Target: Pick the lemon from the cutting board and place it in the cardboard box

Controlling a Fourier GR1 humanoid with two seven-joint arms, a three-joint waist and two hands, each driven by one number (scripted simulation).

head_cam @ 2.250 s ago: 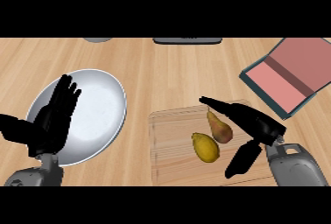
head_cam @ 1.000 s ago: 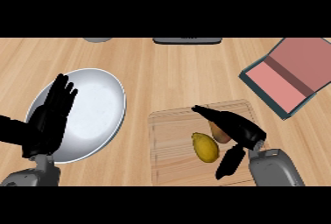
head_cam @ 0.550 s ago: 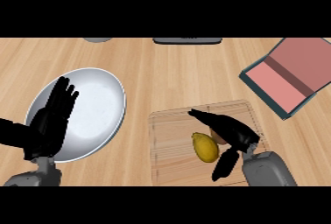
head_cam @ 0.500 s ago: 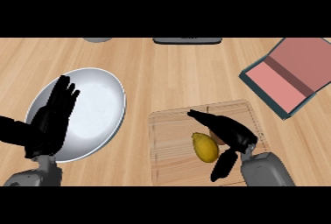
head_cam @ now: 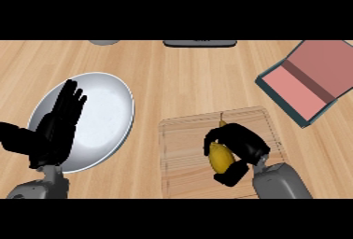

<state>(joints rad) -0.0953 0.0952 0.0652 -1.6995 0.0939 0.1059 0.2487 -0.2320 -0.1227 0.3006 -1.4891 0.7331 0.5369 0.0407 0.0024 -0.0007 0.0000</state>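
A yellow lemon (head_cam: 221,158) lies on the wooden cutting board (head_cam: 186,154) at lower centre. My right hand (head_cam: 241,145) sits over it, fingers curled down round its top and left side, thumb below it. Behind the hand only the stem tip of a brown pear (head_cam: 222,121) shows; the rest is hidden. The cardboard box (head_cam: 314,79) lies open at the upper right, with a pink inside and a dark teal rim. My left hand (head_cam: 55,128) rests open, fingers up, over the left part of a white plate (head_cam: 107,107).
A dark flat object (head_cam: 200,43) and a grey round object (head_cam: 105,42) sit at the counter's far edge. Bare wooden counter lies between the cutting board and the box.
My right hand has moved left over the lemon and curled its fingers round it, covering the pear. The left hand has barely shifted.
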